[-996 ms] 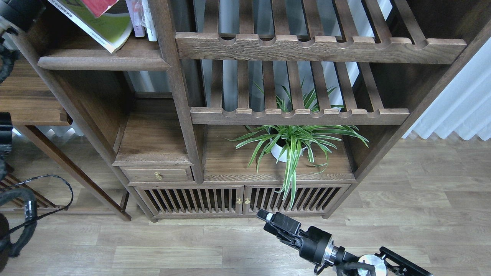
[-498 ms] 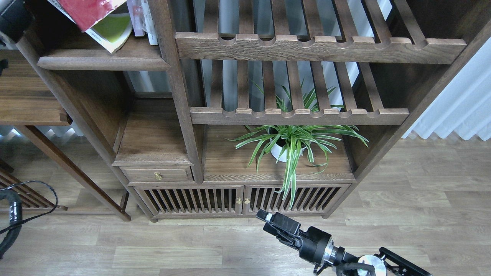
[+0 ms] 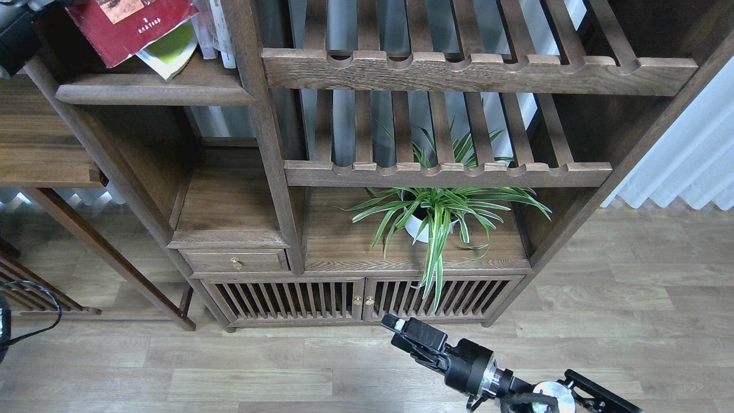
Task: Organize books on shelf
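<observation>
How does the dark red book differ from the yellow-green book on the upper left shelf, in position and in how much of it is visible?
The dark red book is held on top, tilted, with its cover largely visible; the yellow-green book lies beneath it, mostly covered, so only a corner shows. The dark red book's cover shows a small picture and small text; nothing printed can be read on the yellow-green book's visible part. Only the yellow-green book sits on the solid shelf; both are left of the pale upright books.

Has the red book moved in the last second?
Yes. The red book has come down and leftward in the picture, now covering most of the yellow-green book near the upright post.
</observation>
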`<state>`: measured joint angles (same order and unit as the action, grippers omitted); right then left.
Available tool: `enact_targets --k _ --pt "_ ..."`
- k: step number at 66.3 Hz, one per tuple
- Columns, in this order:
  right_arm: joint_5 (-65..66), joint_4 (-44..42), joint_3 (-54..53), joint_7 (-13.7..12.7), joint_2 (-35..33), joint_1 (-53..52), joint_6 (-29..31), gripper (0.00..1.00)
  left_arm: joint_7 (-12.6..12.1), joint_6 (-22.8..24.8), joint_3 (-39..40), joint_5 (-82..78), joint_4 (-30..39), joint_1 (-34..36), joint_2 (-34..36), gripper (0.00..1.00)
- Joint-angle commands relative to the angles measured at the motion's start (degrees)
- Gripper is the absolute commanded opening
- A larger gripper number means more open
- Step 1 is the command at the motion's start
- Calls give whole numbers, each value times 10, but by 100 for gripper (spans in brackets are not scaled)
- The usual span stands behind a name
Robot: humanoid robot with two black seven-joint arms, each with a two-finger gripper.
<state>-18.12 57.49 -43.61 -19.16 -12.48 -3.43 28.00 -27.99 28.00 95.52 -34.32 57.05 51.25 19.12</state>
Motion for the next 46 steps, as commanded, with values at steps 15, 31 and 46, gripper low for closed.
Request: enact_targets --k 15,31,46 --pt "0 0 1 0 1 -1 0 99 52 0 -44 -43 -61 61 -14 5" --pt "-1 0 0 0 4 1 0 99 181 0 -93 -51 -111 78 -36 5" --pt "-1 0 0 0 4 1 0 99 268 0 -121 -51 -141 77 -34 6"
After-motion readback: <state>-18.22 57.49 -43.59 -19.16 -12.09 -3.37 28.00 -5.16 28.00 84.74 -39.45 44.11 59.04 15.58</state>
